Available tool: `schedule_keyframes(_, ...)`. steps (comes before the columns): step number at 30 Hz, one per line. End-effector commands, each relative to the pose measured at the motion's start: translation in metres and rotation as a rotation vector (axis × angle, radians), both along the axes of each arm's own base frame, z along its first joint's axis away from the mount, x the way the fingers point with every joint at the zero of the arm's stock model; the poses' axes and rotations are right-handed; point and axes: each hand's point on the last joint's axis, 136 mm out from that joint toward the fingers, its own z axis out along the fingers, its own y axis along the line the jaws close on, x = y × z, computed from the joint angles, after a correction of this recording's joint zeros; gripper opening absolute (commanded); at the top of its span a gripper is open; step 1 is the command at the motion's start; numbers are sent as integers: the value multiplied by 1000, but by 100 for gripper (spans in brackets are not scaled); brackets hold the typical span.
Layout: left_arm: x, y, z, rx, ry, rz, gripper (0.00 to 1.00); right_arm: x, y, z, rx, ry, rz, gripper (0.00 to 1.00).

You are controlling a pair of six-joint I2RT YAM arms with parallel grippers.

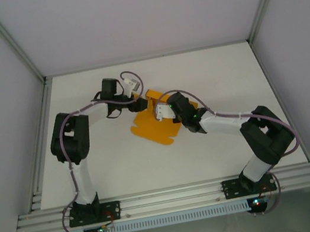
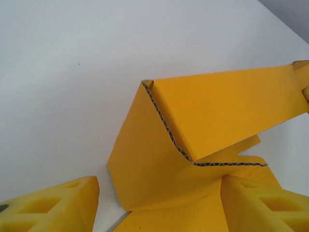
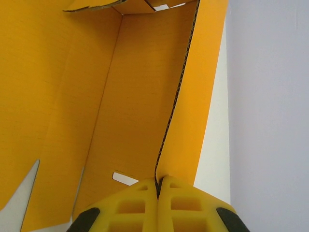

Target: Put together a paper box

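The paper box (image 1: 154,129) is a bright orange die-cut card lying mid-table, partly folded. In the left wrist view one flap (image 2: 212,111) stands raised and creased, its corrugated edge showing. My left gripper (image 1: 136,89) sits at the card's far corner. Its yellow fingers (image 2: 53,205) are spread wide with the card (image 2: 164,193) lying between them, not pinched. My right gripper (image 1: 160,113) is over the card's far right part. In the right wrist view it (image 3: 158,186) is shut on the edge of an upright side flap (image 3: 193,121).
The white table (image 1: 225,73) stretches around the card on all sides. Grey enclosure walls with metal posts (image 1: 10,45) ring it. An aluminium rail (image 1: 169,197) carrying both arm bases runs along the near edge.
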Motion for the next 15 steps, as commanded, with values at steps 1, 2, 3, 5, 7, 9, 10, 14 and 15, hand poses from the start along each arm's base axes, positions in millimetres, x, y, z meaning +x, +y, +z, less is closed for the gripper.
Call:
schedule_keyframes(1, -10, -9, -20, 57, 19, -42, 66, -33, 1, -52, -42, 217, 67, 0)
schedule_keyframes(2, -9, -12, -21, 65, 17, -41, 66, -33, 1, -52, -38, 220, 68, 0)
schedule_keyframes(3, -10, -16, -23, 74, 20, -46, 67, -32, 1, -52, -31, 221, 70, 0)
schedule_keyframes(5, -11, -26, -28, 88, 25, -50, 67, -32, 1, -52, -18, 230, 73, 0)
schedule_keyframes(7, -12, -35, -33, 96, 36, -49, 62, -34, 1, -54, -15, 248, 79, 0)
schedule_keyframes(9, -7, -37, -34, 89, 45, -29, 59, -34, 1, -55, -11, 256, 79, 0)
schedule_keyframes(10, -6, -38, -33, 83, 47, -16, 54, -35, 0, -56, -13, 260, 77, 0)
schedule_keyframes(14, -1, -38, -23, 54, -1, 44, 37, -35, -2, -57, -15, 267, 71, 0)
schedule_keyframes(15, -2, -38, -20, 54, -25, 56, 33, -34, -2, -56, -14, 266, 70, 0)
